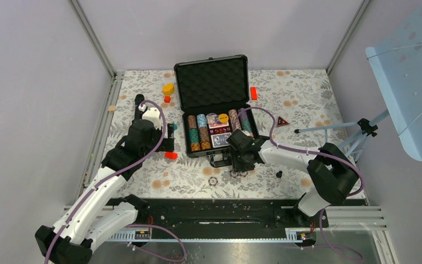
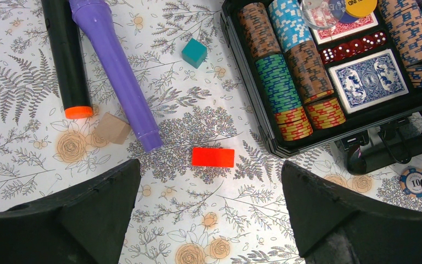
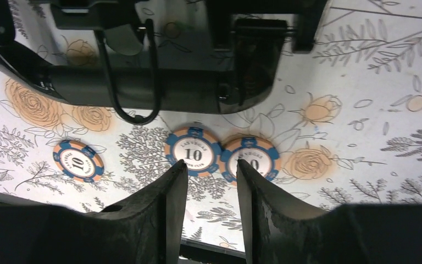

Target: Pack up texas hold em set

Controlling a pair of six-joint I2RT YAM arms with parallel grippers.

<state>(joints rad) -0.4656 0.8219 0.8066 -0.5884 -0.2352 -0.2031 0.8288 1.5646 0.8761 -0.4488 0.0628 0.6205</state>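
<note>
"Texas hold em set (image 1: 211,82), entry one: where does it stand?" asks the clerk.

"Mid-table, toward the far side," the checker answers. "The case is open, with the foam-lined lid raised at the back. In the tray are chip rows (image 2: 286,82) on edge, a card deck (image 2: 368,80) and red dice (image 2: 354,47). The handle (image 3: 170,91) faces the arms. Three strays lie flat on the flowered table cover (image 3: 362,82) just in front of it. The lone chip (image 3: 78,160) is off to one side. The middle chip (image 3: 193,151) and end chip (image 3: 253,158) lie edge to edge."

"Grippers?"

"Right gripper (image 3: 211,170): low over that pair, jaws part way apart with nothing between them, and the tips overlap the pair's near rims in the wrist view. Left gripper (image 2: 211,220): jaws wide apart and empty, over the cover left of the case, near a red block (image 2: 213,157)."

"Handling notes?"

"The chips are hard, thin and smooth, and light singly. Lying flat they offer almost no edge, so they are likely to slip from a pinch. They are best taken across the rim, one at a time, perhaps after one side is tipped up. The filled case is rigid and probably heavy, so it suits steadying rather than lifting. The lid probably swings on its rear hinge, so the place to press is its upper edge. The foam is soft and should give against the chips."
</note>
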